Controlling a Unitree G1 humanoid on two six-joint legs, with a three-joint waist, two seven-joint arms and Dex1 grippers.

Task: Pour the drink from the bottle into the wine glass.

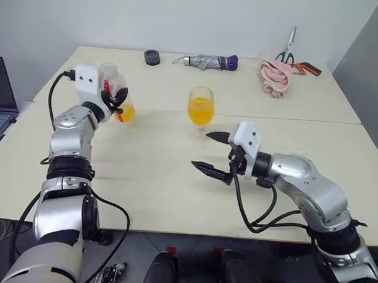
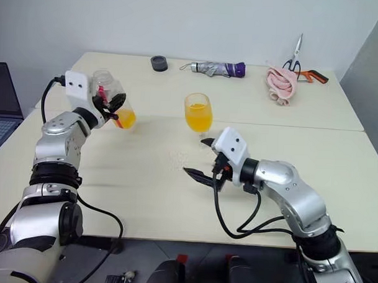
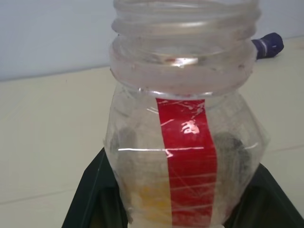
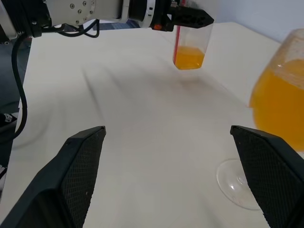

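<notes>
My left gripper (image 1: 114,99) is shut on the bottle (image 1: 118,92), a clear plastic one with a red label strip (image 3: 187,161) and an open mouth. It hangs roughly upright above the table's left side, with a little orange drink (image 1: 125,114) at its bottom. The wine glass (image 1: 201,107) stands at the table's middle, its bowl more than half full of the drink. Just in front of the glass my right gripper (image 1: 201,149) is open, pointing left with nothing between its fingers (image 4: 80,164). The glass's foot (image 4: 237,183) lies beside one fingertip.
Along the table's far edge lie a black ring (image 1: 152,57), a folded umbrella (image 1: 207,61), a pink cloth (image 1: 274,80) and scissors (image 1: 289,48). A laptop (image 1: 0,104) sits off the left edge. Bare tabletop lies between the arms.
</notes>
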